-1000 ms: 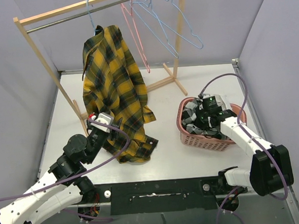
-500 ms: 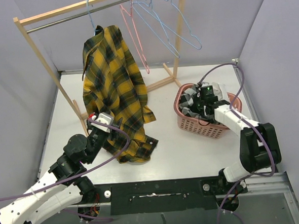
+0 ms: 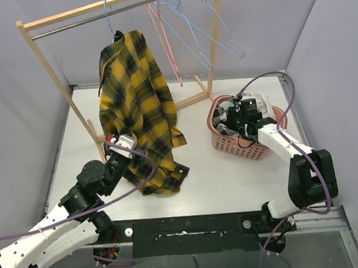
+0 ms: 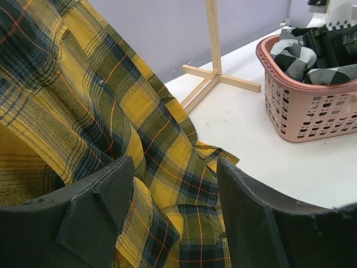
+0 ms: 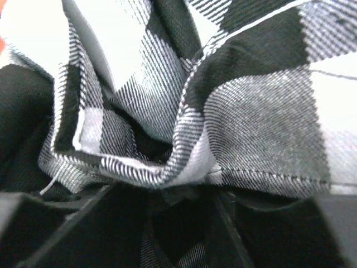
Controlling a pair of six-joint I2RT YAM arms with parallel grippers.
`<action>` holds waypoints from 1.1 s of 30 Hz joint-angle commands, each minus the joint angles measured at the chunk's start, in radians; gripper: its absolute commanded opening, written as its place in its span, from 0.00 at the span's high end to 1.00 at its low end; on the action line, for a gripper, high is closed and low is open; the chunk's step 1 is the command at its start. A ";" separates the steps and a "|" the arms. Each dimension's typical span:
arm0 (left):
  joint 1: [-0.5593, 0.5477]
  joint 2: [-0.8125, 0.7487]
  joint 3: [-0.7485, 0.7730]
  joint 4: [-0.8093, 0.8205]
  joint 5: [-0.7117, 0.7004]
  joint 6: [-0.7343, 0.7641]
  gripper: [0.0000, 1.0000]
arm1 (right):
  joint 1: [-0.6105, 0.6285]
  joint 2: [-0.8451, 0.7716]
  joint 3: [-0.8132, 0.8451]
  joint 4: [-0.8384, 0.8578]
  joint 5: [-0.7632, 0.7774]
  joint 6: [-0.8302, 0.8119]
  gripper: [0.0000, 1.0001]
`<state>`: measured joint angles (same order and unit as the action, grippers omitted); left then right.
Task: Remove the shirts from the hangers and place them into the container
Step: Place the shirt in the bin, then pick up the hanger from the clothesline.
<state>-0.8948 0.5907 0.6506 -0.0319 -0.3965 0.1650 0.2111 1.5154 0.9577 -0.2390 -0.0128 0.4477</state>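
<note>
A yellow-and-black plaid shirt (image 3: 138, 112) hangs from a light blue hanger (image 3: 107, 17) on the rail, its hem trailing onto the table. My left gripper (image 3: 137, 164) stands open at that hem, with folds of the plaid shirt (image 4: 111, 111) lying loose between its fingers (image 4: 95, 206). The pink container (image 3: 240, 145) holds a black-and-white check shirt (image 3: 227, 120) and dark cloth. My right gripper (image 3: 242, 129) is down inside it, jaws parted, the check shirt (image 5: 251, 111) bunched right in front of its fingertips. Empty pink (image 3: 164, 38) and blue hangers (image 3: 203, 38) hang on the rail.
The wooden rack (image 3: 54, 75) stands at the back, its foot (image 3: 192, 100) reaching toward the container (image 4: 312, 111). Grey walls close in on three sides. My right arm's purple cable (image 3: 273, 76) loops above the container.
My right gripper went from shut to parted inside the container, letting the check shirt loose; the arm reached further out and the container slid slightly away. The left arm stayed put, its jaws slightly wider.
</note>
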 commanded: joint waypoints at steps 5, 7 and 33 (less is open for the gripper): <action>0.007 -0.001 0.031 0.045 -0.001 -0.006 0.39 | 0.009 -0.258 0.063 -0.296 0.062 -0.057 0.51; 0.008 -0.001 0.030 0.046 -0.003 -0.005 0.39 | 0.013 -0.306 0.100 -0.334 0.080 -0.065 0.50; 0.012 -0.031 0.016 0.061 -0.015 0.004 0.40 | 0.781 0.135 1.434 -0.748 0.267 -0.378 0.42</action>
<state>-0.8883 0.5629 0.6506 -0.0193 -0.4156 0.1658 0.9646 1.5211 2.2009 -0.9413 0.2573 0.1642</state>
